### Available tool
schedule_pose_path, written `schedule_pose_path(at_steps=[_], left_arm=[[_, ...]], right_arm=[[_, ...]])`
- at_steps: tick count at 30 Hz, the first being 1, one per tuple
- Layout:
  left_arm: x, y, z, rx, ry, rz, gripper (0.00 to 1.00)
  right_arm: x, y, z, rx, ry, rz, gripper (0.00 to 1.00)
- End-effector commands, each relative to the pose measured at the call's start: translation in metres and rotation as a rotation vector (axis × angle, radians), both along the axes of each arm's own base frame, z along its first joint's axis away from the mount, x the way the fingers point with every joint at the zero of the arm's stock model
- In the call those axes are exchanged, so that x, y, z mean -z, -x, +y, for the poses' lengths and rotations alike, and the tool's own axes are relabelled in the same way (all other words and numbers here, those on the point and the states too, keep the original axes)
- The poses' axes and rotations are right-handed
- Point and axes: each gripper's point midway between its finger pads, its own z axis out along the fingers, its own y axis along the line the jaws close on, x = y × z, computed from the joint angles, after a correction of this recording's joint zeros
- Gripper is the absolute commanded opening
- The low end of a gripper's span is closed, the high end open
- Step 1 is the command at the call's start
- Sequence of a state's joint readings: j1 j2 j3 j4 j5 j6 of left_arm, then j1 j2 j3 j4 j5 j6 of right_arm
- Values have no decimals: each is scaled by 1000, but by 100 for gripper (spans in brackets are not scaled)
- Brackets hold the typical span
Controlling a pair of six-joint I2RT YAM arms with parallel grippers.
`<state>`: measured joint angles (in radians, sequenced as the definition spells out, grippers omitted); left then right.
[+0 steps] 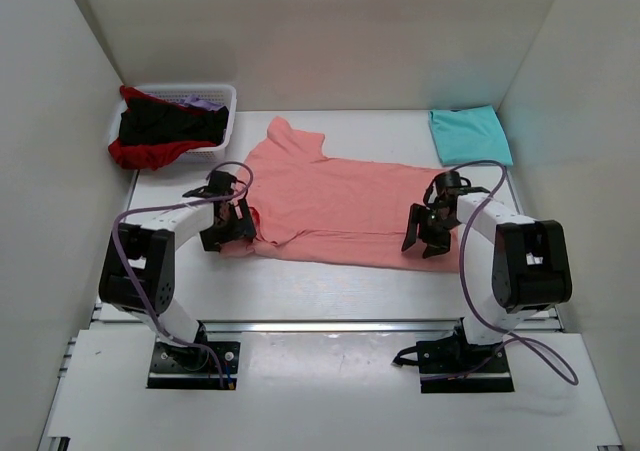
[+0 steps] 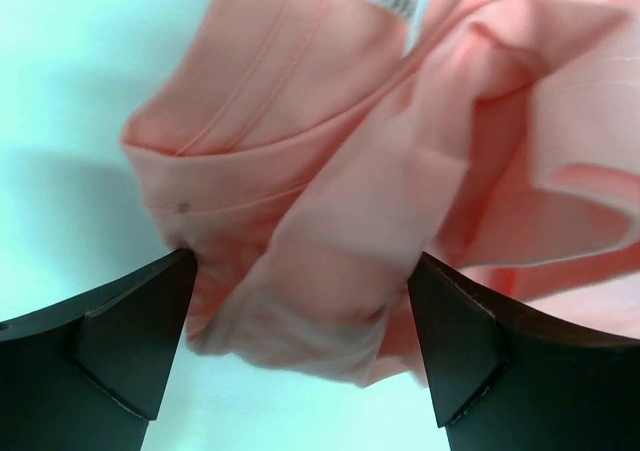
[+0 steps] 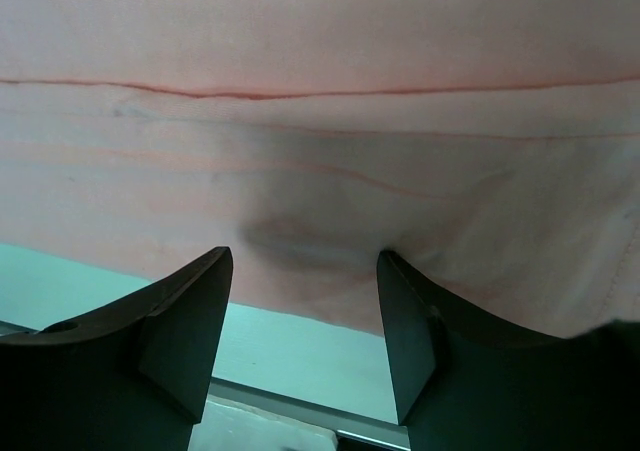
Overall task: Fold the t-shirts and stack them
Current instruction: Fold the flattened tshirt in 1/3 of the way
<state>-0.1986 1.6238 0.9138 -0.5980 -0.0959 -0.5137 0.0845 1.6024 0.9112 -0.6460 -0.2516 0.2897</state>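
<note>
white table (image 1: 330,286), matte surface. light even, shadows soft and short. plain white panels close it in on three sides: back wall (image 1: 320,31), left wall (image 1: 50,171), right wall (image 1: 590,101). metal rail (image 1: 330,325) along the near table edge. white slatted basket (image 1: 229,97) in the far-left corner.

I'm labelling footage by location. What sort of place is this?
Likely a robotics lab test cell, not a home: plain white walls box in the table, left arm and right arm are bolted at its edge, and a salmon-pink t-shirt lies spread on it.
</note>
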Motion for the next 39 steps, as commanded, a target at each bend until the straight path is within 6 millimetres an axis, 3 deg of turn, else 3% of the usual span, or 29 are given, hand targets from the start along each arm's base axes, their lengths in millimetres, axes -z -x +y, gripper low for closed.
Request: schedule_pose_path(at_steps=[1,4,8,12,17,21,22,24,28,29,32,33,36,37,38,39], left_arm=[[29,92,23,15,-52,285,98],[23,112,27,9,-43,296,99],[3,108,16,40,-32,270,98],[4,134,18,54,-23,366,99],[0,157,17,22,0,383,99],[-14,153,18,4,22,344,99],[-18,155,20,4,21,344,99],[-32,141,20,-1,32,290,99],[-72,100,12,-25,92,132,99],[-78,97,8,-25,106,118,99],[-125,48,-14,10,208,-67,99],[-131,34,-23,33,231,-116,99],[-149,-11,-42,125,238,-252,99],[-157,-23,-48,152,261,-285,89],[-151,-38,-52,158,271,-288,82],[-147,-54,-54,166,283,-291,59]], right_arm=[[11,6,-33,4,112,46,58],[9,8,-44,17,125,54,58],[7,15,-57,41,123,74,58],[6,24,-55,15,128,93,59],[10,55,-44,-23,101,172,58],[4,77,-37,-35,101,206,59],[-3,72,-35,-40,111,184,57],[-14,75,-32,-51,121,180,57],[-44,57,-35,8,134,85,57],[-57,46,-36,26,129,47,57],[-97,17,-41,49,148,-108,57],[-108,5,-43,58,150,-163,57],[-122,-27,-45,119,113,-309,56],[-122,-38,-55,145,119,-319,56],[-115,-42,-52,131,120,-299,56],[-123,-55,-53,122,129,-332,55]])
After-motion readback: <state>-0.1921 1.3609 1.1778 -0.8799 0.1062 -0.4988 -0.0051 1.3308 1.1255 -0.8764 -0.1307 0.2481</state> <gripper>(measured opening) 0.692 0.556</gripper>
